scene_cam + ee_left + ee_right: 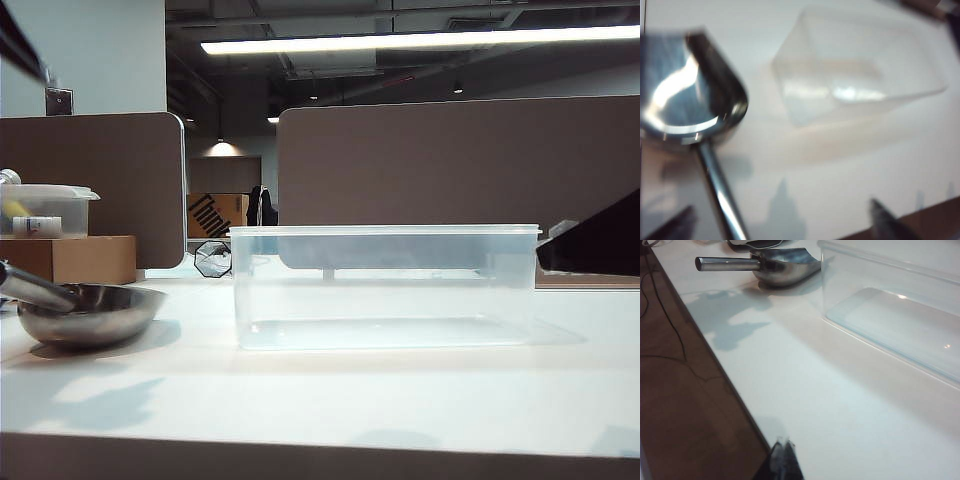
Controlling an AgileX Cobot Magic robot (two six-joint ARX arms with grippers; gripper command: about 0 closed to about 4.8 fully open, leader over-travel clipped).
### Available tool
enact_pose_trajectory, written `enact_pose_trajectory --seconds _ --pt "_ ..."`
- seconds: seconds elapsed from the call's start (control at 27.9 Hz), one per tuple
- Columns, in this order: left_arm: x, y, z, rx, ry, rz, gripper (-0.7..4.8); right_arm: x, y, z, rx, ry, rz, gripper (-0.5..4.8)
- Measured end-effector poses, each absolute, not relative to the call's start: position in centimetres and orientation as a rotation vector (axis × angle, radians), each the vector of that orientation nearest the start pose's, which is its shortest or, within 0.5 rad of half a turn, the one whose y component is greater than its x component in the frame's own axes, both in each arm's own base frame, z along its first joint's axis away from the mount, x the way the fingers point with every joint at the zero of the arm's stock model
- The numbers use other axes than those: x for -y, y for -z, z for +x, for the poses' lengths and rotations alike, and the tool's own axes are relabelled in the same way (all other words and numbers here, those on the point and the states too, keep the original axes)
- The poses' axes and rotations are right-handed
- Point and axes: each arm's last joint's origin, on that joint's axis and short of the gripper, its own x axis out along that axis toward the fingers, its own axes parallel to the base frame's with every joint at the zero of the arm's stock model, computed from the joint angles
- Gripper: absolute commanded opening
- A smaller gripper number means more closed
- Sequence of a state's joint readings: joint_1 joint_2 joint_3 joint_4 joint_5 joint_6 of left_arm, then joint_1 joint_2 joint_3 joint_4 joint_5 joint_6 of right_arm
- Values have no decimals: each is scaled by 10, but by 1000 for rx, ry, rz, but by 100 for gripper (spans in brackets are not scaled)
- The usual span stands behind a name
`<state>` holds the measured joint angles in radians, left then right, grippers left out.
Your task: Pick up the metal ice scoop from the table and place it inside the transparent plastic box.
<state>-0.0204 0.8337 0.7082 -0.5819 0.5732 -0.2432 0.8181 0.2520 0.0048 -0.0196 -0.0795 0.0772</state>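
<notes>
The metal ice scoop [90, 312] lies on the white table [400, 400] at the left, bowl toward the transparent plastic box [385, 285], which stands empty in the middle. In the left wrist view, my left gripper [780, 207] hangs open above the table. The scoop's rod handle [720, 195] runs between its spread fingers, close to one of them, and they are not closed on it. The scoop bowl [690, 95] and the box [860, 75] lie beyond. My right gripper [782, 446] is shut and empty over the table's front edge, well away from the scoop [775, 265] and the box [900, 315].
A smaller lidded clear container [45, 210] sits on a cardboard box [75, 258] at the back left. Brown partitions [450, 170] stand behind the table. The right arm's dark body [600, 250] shows at the right edge. The table edge [715, 360] drops to brown floor.
</notes>
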Motion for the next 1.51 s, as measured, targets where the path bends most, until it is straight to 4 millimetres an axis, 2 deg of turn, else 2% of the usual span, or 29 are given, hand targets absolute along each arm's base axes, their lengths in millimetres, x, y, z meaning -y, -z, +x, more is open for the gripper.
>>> enact_pose_trajectory --seconds 0.18,0.32,0.54,0.61,0.72,0.75,0.86,0.9,1.25,1.33,1.51 --pt "23 -248 193 -1013 422 -384 479 -82 -142 73 -290 -881 -28 -1" --pt "36 -229 211 -1176 403 -312 479 -82 -142 73 -290 -881 -28 -1" --pt "53 -211 248 -1258 359 -202 479 -81 -142 74 -291 -877 -27 -1" --pt "56 -198 258 -1271 362 -188 479 -81 -142 74 -291 -878 -27 -1" --pt "57 -183 262 -1341 366 -184 479 -81 -142 74 -287 -878 -26 -1" --pt "57 -178 263 -1362 367 -184 415 -81 -143 74 -285 -878 -25 -1" --pt "58 -176 263 -1370 373 -182 54 -81 -143 74 -285 -878 -25 -1" --pt "58 -176 263 -1371 378 -180 -12 -81 -143 74 -285 -878 -25 -1" --pt "58 -179 262 -1343 418 -99 -5 -81 -143 74 -285 -878 -25 -1" --pt "56 -187 260 -1303 388 -56 -6 -81 -143 74 -285 -878 -25 -1" --pt "53 -226 249 -1094 434 44 -5 -80 -144 74 -268 -869 -16 -1"
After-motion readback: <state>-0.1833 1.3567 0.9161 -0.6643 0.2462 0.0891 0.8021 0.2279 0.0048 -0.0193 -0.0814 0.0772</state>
